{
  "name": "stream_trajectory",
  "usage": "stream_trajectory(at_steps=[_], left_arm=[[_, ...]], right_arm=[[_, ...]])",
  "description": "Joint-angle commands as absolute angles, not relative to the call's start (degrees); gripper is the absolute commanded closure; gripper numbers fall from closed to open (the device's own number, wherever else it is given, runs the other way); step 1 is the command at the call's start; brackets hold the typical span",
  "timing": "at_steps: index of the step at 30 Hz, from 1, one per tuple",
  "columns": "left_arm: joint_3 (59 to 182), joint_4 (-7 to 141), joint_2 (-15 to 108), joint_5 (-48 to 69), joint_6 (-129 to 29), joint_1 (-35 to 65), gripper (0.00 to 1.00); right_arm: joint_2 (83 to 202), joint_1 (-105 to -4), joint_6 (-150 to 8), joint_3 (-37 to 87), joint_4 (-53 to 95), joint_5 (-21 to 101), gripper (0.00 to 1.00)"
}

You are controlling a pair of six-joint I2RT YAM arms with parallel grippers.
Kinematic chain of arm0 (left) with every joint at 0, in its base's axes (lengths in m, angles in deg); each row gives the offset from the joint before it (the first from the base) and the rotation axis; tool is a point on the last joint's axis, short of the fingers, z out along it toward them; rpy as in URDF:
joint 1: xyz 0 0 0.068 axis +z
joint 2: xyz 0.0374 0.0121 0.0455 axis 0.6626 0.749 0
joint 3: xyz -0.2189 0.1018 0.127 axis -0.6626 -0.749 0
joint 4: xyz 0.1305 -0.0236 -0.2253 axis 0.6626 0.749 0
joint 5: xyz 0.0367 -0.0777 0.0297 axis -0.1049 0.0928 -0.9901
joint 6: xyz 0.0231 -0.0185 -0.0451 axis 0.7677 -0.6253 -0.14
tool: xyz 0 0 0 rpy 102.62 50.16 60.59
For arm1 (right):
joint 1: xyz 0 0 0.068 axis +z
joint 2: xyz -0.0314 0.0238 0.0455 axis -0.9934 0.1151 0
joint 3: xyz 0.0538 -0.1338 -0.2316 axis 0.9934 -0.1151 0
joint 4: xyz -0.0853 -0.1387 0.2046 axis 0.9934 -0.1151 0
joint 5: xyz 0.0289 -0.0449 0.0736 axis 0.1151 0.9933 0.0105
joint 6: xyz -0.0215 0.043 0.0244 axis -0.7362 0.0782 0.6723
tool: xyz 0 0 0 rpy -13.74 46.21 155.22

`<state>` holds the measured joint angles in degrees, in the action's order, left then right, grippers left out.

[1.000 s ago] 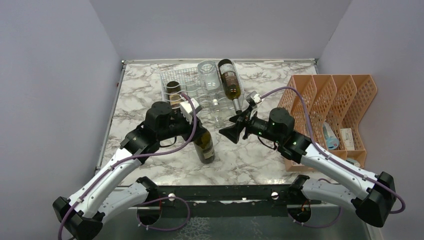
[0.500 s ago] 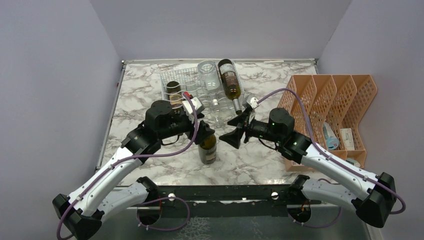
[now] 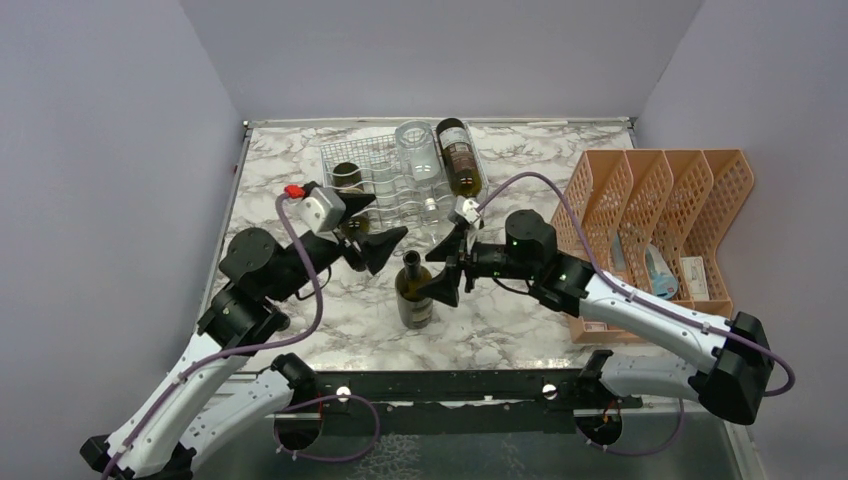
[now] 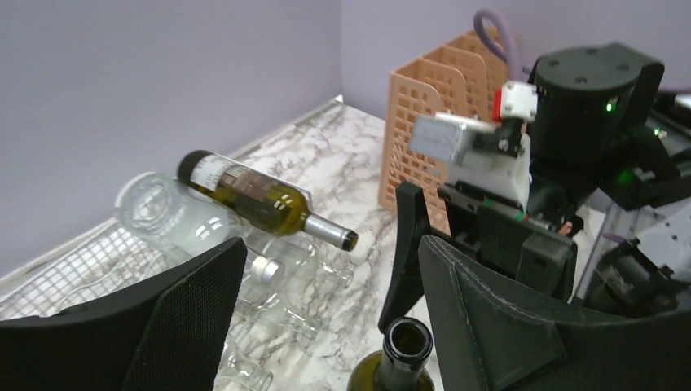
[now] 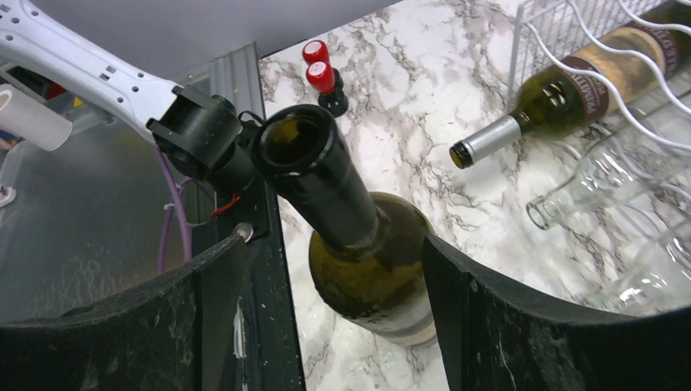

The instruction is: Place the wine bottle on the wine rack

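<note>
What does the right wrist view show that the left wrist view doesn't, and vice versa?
Only the right wrist view shows two small red-topped items at the table's edge, the left arm's white link, and the standing bottle's shoulder and body. Only the left wrist view shows the orange divider tray and the right arm's wrist. Both show the standing bottle's open mouth, the capped wine bottle lying on the wine rack, and clear bottles beside it.

left claw (image 3: 378, 238) angled upward, jaws apart, right claw (image 3: 442, 268) lower, jaws spread wide, facing each other
</note>
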<state>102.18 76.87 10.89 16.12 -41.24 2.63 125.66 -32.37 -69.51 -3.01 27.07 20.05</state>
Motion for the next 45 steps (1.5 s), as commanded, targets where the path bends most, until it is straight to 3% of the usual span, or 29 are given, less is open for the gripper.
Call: stream_trajectory(at_steps=[1,4,9,17,20,32,45], left_arm=[[101.08,75.36,7.56,5.42,-43.93,2.41,0.17],[100.60,77.31,6.09,2.22,-44.71,2.40,0.17],[99.45,80.81,4.63,-0.98,-45.90,2.37,0.15],[96.35,83.78,3.48,-0.93,-44.68,2.46,0.09],[94.89,84.00,3.18,0.29,-43.33,2.41,0.02],[87.85,74.72,7.83,32.68,-42.61,2.39,0.01],[83.91,61.06,17.75,41.71,-38.97,2.39,0.01]], right_arm=[[129.41,-30.26,-70.70,0.50,31.89,20.33,0.20],[131.83,-29.29,-70.72,1.60,34.00,21.54,0.23],[134.18,-28.76,-70.75,2.12,38.38,24.18,0.37],[134.31,-28.41,-71.36,4.84,35.80,28.76,0.87],[132.09,-28.28,-71.64,5.21,34.36,31.44,0.97],[119.16,-28.34,-70.33,3.28,36.03,41.87,0.99],[115.52,-28.28,-65.85,5.97,37.82,43.71,0.99]])
